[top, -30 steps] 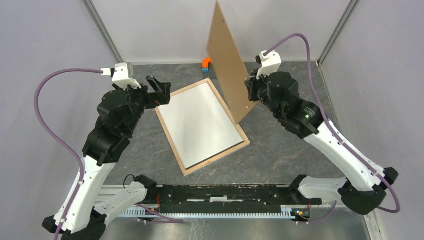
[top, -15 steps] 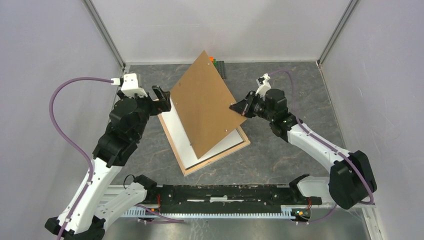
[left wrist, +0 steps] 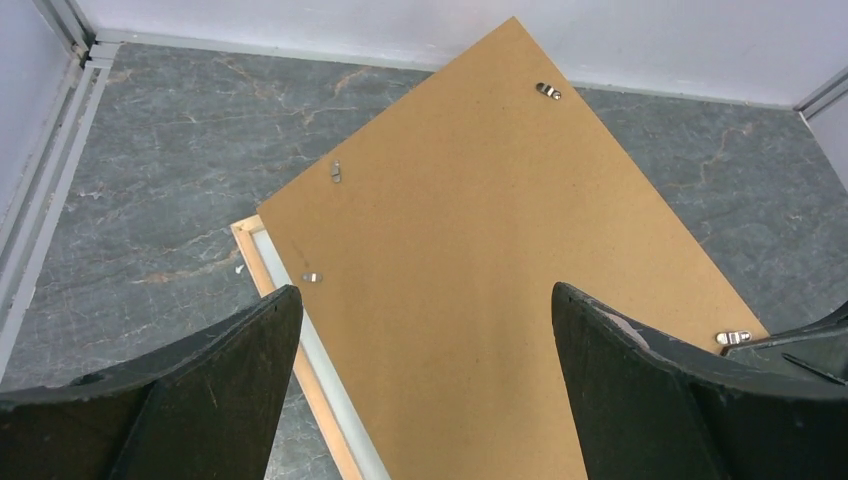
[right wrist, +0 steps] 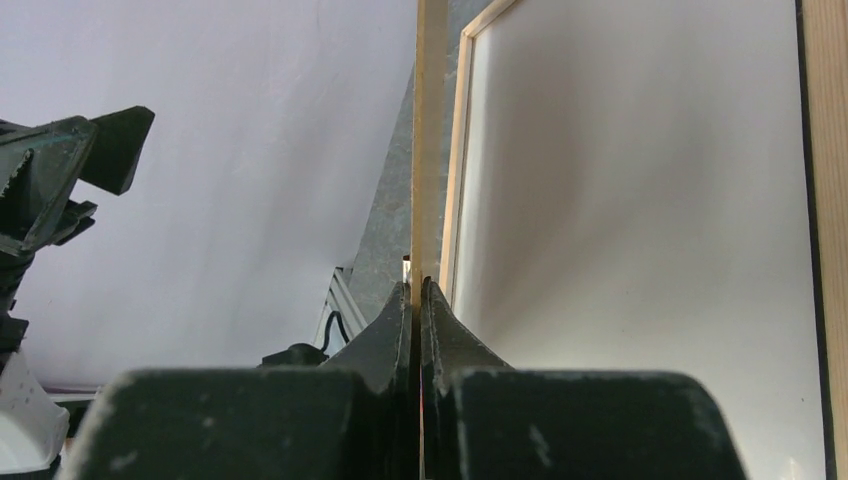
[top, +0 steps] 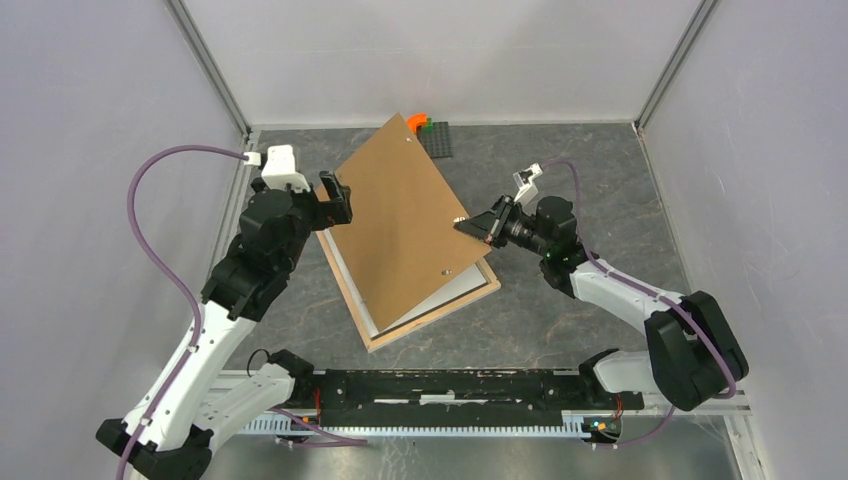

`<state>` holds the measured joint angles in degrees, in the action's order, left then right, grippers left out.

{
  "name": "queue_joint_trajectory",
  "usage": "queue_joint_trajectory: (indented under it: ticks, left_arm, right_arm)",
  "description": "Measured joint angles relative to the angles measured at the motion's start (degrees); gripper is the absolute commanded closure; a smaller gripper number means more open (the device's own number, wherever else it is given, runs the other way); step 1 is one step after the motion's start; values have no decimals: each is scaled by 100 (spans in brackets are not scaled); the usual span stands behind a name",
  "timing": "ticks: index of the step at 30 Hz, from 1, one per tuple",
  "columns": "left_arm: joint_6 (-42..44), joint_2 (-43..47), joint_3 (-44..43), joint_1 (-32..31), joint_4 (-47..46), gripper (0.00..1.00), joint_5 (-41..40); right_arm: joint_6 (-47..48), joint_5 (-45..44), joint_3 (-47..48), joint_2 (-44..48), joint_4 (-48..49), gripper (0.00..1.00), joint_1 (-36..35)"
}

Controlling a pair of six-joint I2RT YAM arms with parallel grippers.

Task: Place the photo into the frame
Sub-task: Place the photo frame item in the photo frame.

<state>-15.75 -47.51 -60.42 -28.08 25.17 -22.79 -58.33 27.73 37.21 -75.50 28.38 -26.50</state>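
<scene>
Top external view: the right gripper (top: 470,226) is clamped on the brown backing board (top: 405,225) at the board's 3 o'clock edge. A second ago the board was standing nearly upright beside the frame (top: 435,316). It is now leaning low over the frame and covering most of it, so the right arm is lowering it like a lid. A white sheet (top: 462,288) is showing only as a wedge along the 5 o'clock side and a narrow strip along the left side. The left gripper (top: 335,200) has come in at the board's 9 o'clock edge, with its fingers apart and holding nothing.

Left wrist view: the board (left wrist: 490,260) is filling the gap between the spread fingers (left wrist: 200,390). Small metal clips (left wrist: 547,90) are showing on its upper face. One corner of the frame (left wrist: 255,255) is peeking out at 9 o'clock.

Right wrist view: the fingers (right wrist: 400,320) are pinching the board's thin edge (right wrist: 430,130). The board is hanging raised above the white sheet (right wrist: 640,220), which is lying inside the pale rails (right wrist: 825,200).

The photo's printed face is not showing in any view. The white sheet may be the photo lying face down, but I cannot tell. In my judgement the closing step is under way and the board is not yet seated.
</scene>
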Motion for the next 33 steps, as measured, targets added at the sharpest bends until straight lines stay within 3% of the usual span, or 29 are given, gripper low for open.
queue_joint_trajectory:
  ticks: [8,33]
  left_arm:
    - [-2,-225,0,0,4,1,144]
    - [-2,-474,24,0,2,1,387]
  right_arm:
    - [-184,87,-688,-140,656,100,39]
    - [-354,387,-1182,-1123,2505,100,109]
